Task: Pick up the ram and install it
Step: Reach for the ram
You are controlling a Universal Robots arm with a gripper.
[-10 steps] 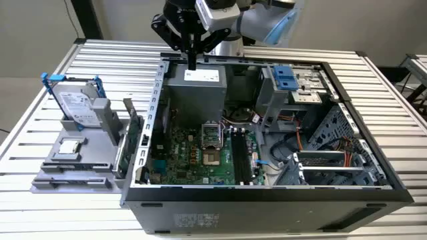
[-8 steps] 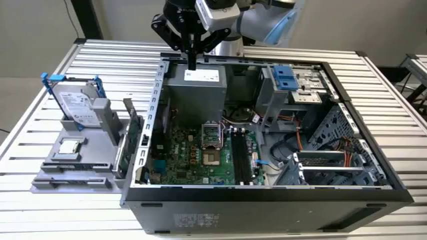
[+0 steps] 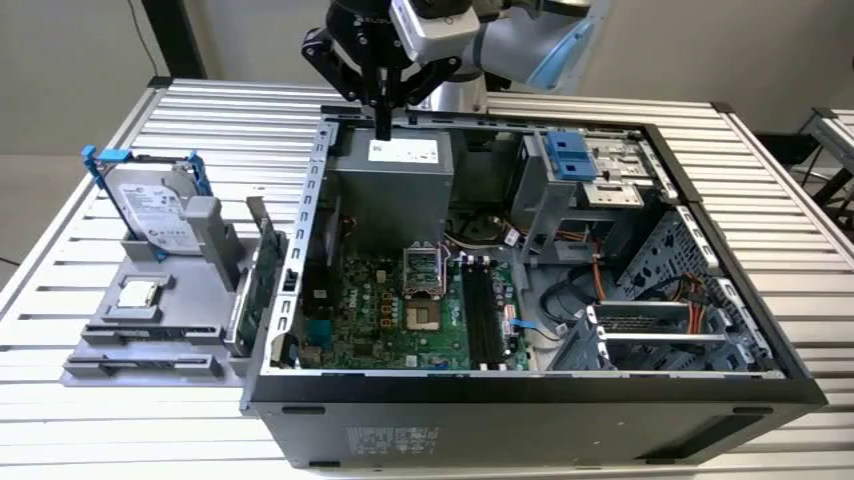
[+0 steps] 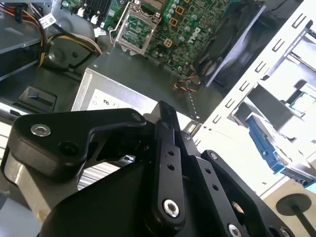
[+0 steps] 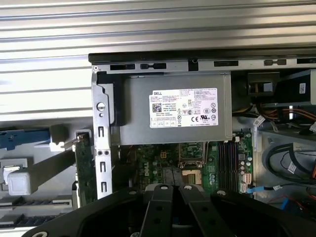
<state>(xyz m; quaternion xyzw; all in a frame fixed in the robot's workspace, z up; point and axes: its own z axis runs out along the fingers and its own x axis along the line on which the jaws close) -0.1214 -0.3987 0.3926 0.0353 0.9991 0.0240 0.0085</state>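
Observation:
My gripper (image 3: 383,132) hangs shut, with nothing between its fingers, above the back of the open computer case (image 3: 307,230). It is over the grey power supply (image 3: 390,172), whose label sits beneath it in the first wrist view. In both wrist views the black fingers (image 5: 163,197) meet at their tips (image 4: 167,118). The motherboard (image 3: 387,310) lies in the case floor, with its black slots (image 3: 483,312) toward the exterior view's right. The ram is out of view.
A grey holder (image 3: 147,335) on the slatted table (image 3: 80,170) stands to the exterior view's left of the case. It carries a hard drive in a blue frame (image 3: 150,205), a small square chip (image 3: 138,293) and a green card with a metal bracket (image 3: 256,285). Drive bays and cables (image 3: 627,290) crowd the case's other half.

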